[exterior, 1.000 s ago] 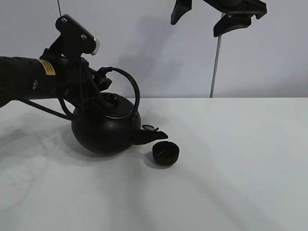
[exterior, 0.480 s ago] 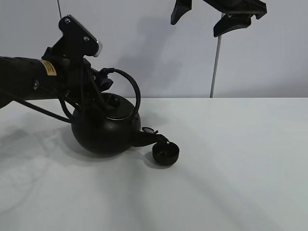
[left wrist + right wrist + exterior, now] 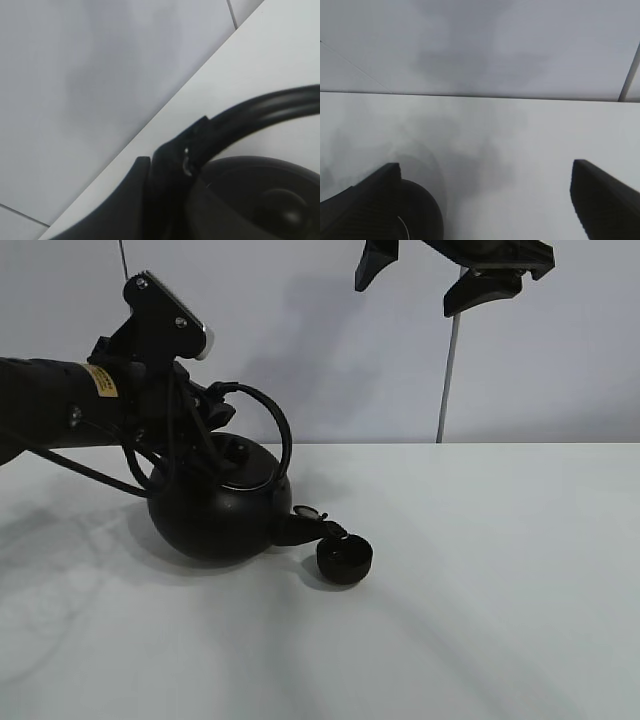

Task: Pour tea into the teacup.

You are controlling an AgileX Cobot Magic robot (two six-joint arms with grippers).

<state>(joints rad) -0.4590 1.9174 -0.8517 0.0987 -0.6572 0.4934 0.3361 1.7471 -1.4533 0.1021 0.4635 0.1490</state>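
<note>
Two end effectors show. The left end effector (image 3: 218, 405) is clamped on the arched handle (image 3: 270, 420) of the big round black kettle (image 3: 215, 520), tilted with its spout (image 3: 303, 530) just over the rim of the small matte-black round teacup (image 3: 344, 560) on the white desk (image 3: 480, 590). The right end effector (image 3: 425, 275) hangs high, jaws wide, holding nothing.

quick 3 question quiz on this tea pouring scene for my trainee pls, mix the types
1. True or false: the kettle has its spout turned away from the teacup.
2. Fill in: the right pincer has its jaws ____.
3. Which one grips the kettle's handle? A) left pincer B) right pincer C) neither
Key: 1 false, the spout dips toward the teacup's rim; 2 open, holding nothing; 3 A.
</note>
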